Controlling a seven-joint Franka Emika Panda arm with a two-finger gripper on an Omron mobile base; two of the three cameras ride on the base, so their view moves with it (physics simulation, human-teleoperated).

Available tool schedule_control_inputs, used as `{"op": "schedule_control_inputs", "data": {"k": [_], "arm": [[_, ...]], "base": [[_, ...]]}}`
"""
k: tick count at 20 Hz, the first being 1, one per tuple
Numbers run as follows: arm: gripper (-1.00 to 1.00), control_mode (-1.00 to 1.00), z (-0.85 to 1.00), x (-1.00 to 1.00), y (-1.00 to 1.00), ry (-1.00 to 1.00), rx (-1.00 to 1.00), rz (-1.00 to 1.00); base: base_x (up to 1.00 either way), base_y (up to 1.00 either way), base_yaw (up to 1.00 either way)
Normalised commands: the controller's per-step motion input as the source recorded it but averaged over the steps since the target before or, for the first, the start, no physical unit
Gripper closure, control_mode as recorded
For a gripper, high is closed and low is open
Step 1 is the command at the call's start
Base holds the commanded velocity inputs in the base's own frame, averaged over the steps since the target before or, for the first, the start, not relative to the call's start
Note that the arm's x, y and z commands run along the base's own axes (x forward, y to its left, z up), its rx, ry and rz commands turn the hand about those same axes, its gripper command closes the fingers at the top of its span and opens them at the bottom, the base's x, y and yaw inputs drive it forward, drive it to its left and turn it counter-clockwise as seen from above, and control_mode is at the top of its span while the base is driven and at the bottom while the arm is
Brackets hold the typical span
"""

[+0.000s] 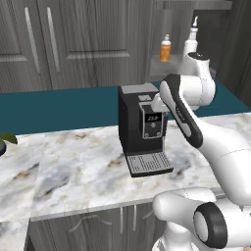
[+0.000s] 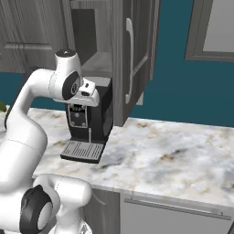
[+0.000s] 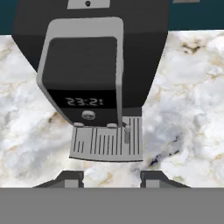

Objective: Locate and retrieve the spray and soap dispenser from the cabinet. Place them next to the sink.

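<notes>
**Empty gripper poised over the coffee machine, bottles waiting on the shelf**

The gripper (image 3: 111,178) points down at the marble counter (image 3: 192,131), its 2 dark fingertips (image 3: 70,178) showing at the bottom of the hand view with bare stone between them. They pinch nothing; by the look of it the jaws are apart, empty. Directly below and ahead of them sits the coffee machine (image 3: 94,74), its drip tray (image 3: 107,144) nearest the fingers and its clock display lit. The hand seems parked in a neutral, folded pose above the counter, not yet reaching for anything.

From the left base view, the arm (image 1: 184,112) bends in front of the coffee machine (image 1: 142,127), elbow raised, which keeps it clear of the counter (image 1: 78,171) while the base is lined up.

Behind and above the arm, in the open nook of the cabinet (image 1: 73,44), the 2 task items stand upright side by side: the soap dispenser (image 1: 165,49) on the left, the taller spray (image 1: 191,41) just beside it on the right. Standing at the front of the shelf, they should be reachable from the side, though the arm must rise well above its present height first.

In the right base view the cabinet (image 2: 135,55) hangs over the coffee machine (image 2: 89,119), so the approach will need to avoid both.
</notes>
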Motion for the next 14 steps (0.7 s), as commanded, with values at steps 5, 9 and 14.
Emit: {"op": "schedule_control_inputs", "data": {"k": [5,9,14], "arm": [[-1.0,-1.0,0.02,-0.14,0.02,-0.05,-0.02,-0.03],[-1.0,-1.0,0.14,-0.22,0.0,-0.04,-0.09,-0.15],[-1.0,-1.0,0.31,-0.13,0.0,-0.02,-0.12,-0.17]], "base": [[0.0,0.0,0.0],[0.0,0.0,0.0],[0.0,0.0,0.0]]}}
